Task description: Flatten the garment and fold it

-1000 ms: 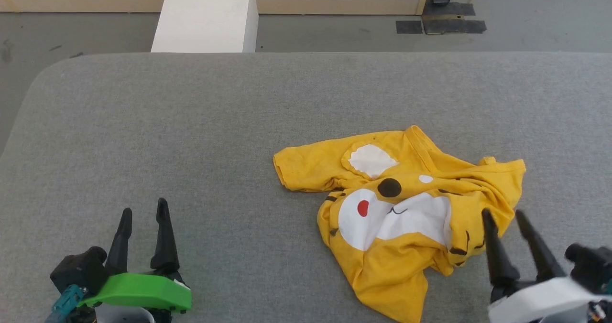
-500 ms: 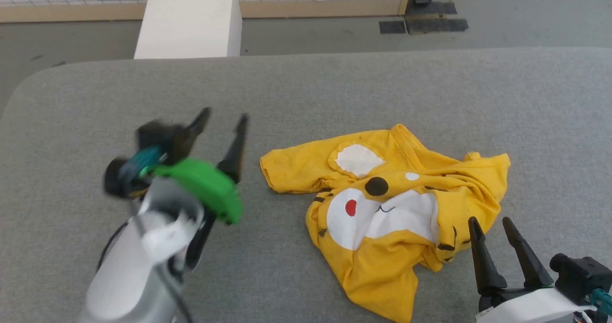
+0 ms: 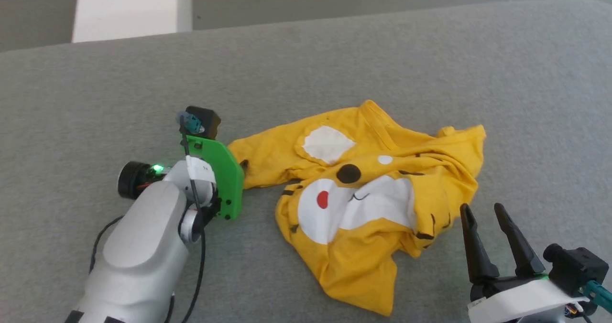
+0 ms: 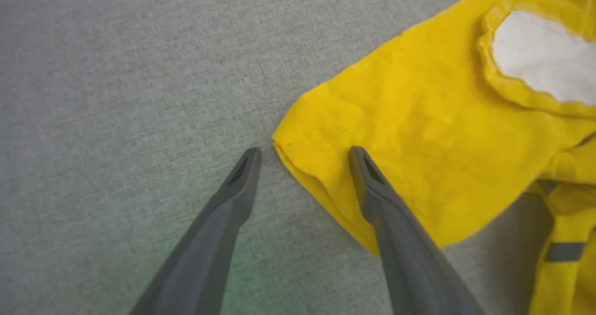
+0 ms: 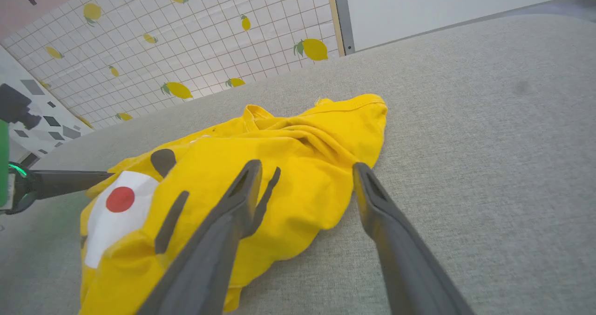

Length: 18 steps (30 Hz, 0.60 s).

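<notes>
The garment (image 3: 363,203), a bright yellow T-shirt with a cartoon face print, lies crumpled on the grey padded surface (image 3: 382,50). Its left sleeve (image 4: 419,119) stretches out flat toward my left arm. My left gripper (image 4: 305,154) points down at that sleeve's corner, open, with one finger over the fabric and the other over bare grey cloth. In the head view the green wrist plate (image 3: 217,175) hides its fingers. My right gripper (image 3: 483,213) stands open at the lower right, just short of the garment's (image 5: 302,133) near right edge, holding nothing.
A white block (image 3: 126,7) stands on the floor beyond the surface's far edge. A lemon-patterned tiled wall (image 5: 186,40) shows in the right wrist view. Bare grey surface spreads to the left, the right and behind the shirt.
The head camera has shifted down and to the right. My left arm has swung from the lower left up to the shirt's left sleeve and tipped its fingers down over it. The right gripper has barely moved.
</notes>
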{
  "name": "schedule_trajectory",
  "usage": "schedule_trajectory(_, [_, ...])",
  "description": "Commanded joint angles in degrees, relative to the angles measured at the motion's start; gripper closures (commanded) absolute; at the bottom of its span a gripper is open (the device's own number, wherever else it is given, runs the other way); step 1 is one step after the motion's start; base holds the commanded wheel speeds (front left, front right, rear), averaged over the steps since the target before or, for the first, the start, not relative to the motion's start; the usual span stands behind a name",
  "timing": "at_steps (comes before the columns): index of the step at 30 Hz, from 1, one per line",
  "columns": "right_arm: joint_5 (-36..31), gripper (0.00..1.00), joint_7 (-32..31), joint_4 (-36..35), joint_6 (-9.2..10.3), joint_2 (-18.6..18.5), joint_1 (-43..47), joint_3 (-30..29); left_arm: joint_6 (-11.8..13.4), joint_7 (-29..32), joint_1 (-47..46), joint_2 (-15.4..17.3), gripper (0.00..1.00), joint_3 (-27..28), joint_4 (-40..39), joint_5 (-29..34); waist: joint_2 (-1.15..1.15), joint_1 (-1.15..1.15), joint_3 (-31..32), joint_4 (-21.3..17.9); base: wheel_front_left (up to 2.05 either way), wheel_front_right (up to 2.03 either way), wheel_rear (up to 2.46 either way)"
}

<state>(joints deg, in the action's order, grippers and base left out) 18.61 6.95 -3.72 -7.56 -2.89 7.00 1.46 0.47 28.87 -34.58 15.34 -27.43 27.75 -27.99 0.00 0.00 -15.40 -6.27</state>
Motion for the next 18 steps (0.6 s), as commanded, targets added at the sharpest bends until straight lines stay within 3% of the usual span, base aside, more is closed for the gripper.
schedule_trajectory(1, [0.3,0.00,0.6,0.2,0.08,0.0,-0.9,0.1,-0.2,1.0,-1.0,0.7,0.00,-0.1,0.9,-1.0,0.00,0.00,-2.2,-2.4,0.00,0.00,0.00])
schedule_trajectory(7, [0.7,0.00,1.4,0.5,0.08,0.0,-1.0,0.1,-0.6,4.4,-0.2,0.9,0.00,-0.3,3.9,-2.6,0.00,0.00,-3.2,-3.4,0.00,0.00,0.00])
schedule_trajectory(8, [0.7,0.00,1.4,0.5,0.08,0.0,-1.0,0.1,-0.7,5.0,0.2,0.8,0.58,-0.5,4.4,-2.9,0.00,0.00,-3.3,-3.5,0.00,0.00,0.00])
schedule_trajectory(9, [0.7,0.00,1.5,0.6,0.08,0.0,-1.1,0.0,-0.8,5.8,0.5,0.6,1.00,-0.6,4.8,-3.3,0.00,0.00,-3.3,-3.4,0.00,0.00,0.00])
schedule_trajectory(13, [0.7,0.00,1.5,0.7,0.08,0.0,-1.5,-0.7,-2.6,8.0,1.4,0.2,1.00,-1.3,5.0,-4.9,0.00,0.00,-3.3,-2.5,0.00,0.00,0.00])
schedule_trajectory(18, [0.3,0.00,1.2,1.0,0.08,0.0,-1.9,-1.4,-3.2,4.9,1.6,-0.9,1.00,0.1,3.2,-6.7,0.00,0.00,-2.2,-0.1,0.00,0.00,0.00])
